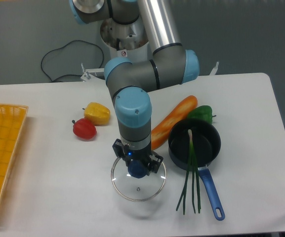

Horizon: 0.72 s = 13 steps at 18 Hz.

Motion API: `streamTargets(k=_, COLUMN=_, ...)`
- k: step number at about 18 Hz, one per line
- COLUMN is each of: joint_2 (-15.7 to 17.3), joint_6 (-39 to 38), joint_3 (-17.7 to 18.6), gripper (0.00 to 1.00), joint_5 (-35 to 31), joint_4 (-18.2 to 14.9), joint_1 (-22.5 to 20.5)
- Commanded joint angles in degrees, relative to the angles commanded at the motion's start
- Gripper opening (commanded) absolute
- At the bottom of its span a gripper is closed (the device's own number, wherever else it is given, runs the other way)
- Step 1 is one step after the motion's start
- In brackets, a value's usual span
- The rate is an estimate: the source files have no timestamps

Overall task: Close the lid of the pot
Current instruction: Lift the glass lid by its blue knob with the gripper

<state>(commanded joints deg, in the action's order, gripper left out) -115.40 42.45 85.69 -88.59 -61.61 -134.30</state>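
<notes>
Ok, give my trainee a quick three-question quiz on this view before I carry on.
1. True or false: the lid already sits on the pot.
2. What lies across the pot's rim? A) green stalks B) a spoon C) the carrot
3. Over which part of the lid is the gripper?

Key: 1. False; it is held above the table left of the pot. 2. A, the green stalks. 3. Its blue knob.

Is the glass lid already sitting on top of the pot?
No, the lid is held above the table beside the pot, with the gripper at its blue knob.
</notes>
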Motion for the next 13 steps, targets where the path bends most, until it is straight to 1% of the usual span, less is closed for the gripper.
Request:
streamTargets(k=2, joint_2=0.0, joint_6=0.0, joint_3=0.0, gripper=0.66, joint_5=0.0, joint_4=0.09, joint_1=0.0)
streamTargets(k=4, joint_2=0.96, joint_6=0.0, joint_3=0.09, gripper=0.66, joint_5=0.09, joint_4=0.0, joint_1=-0.17)
streamTargets(k=9, joint_2=1.93, joint_6=-0.09, joint_3=-0.17, gripper=0.66, joint_5=0.61, joint_4=0.17, joint_1=-0.96)
streamTargets(k=11, joint_2=3.68, joint_6=-0.18, joint_3=-0.18, gripper=0.66, joint_5=0.7, joint_4=0.09, joint_1=-2.28)
streamTargets(k=13, joint_2=4.65, joint_6=-0.09, joint_3=-0.18, gripper=0.66, joint_5=1.05, joint_4=0.09, joint_1=-3.51)
